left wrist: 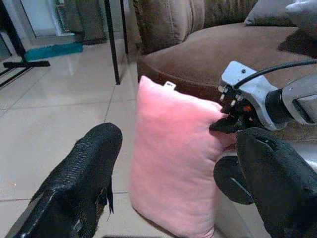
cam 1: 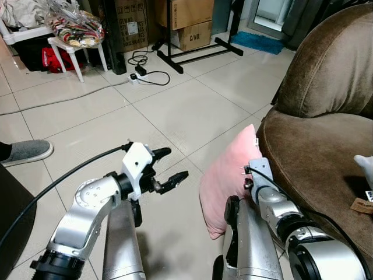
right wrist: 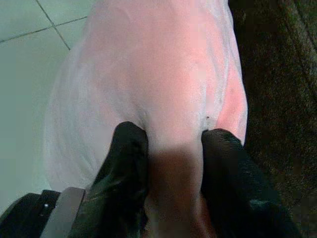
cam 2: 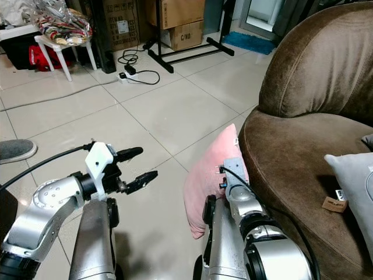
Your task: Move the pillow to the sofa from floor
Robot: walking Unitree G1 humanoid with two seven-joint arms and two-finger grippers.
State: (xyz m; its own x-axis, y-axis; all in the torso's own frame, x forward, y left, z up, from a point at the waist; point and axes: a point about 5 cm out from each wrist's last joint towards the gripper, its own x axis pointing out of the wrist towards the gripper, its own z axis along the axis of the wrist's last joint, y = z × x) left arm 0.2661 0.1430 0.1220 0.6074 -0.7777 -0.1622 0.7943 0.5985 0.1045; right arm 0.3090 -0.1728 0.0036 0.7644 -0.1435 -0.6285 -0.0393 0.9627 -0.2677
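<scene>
The pink pillow [cam 1: 227,181] stands upright on the floor, leaning against the sofa [cam 1: 315,151] front. The right tool [right wrist: 171,144] pinches its sofa-side edge; the left tool [cam 1: 166,169], fingers spread, hovers farther from the sofa.

Pink pillow [left wrist: 173,163] soft matt cloth, brown sofa [cam 1: 317,146] velvety plush, floor [cam 1: 175,111] glossy smooth tile, arms silver metal, pincer fingers [left wrist: 74,188] matt textured black.

Pillow [cam 1: 228,184] on floor [cam 1: 175,111], against sofa [cam 1: 315,151] front; left tool [cam 1: 167,169] left of pillow.
</scene>
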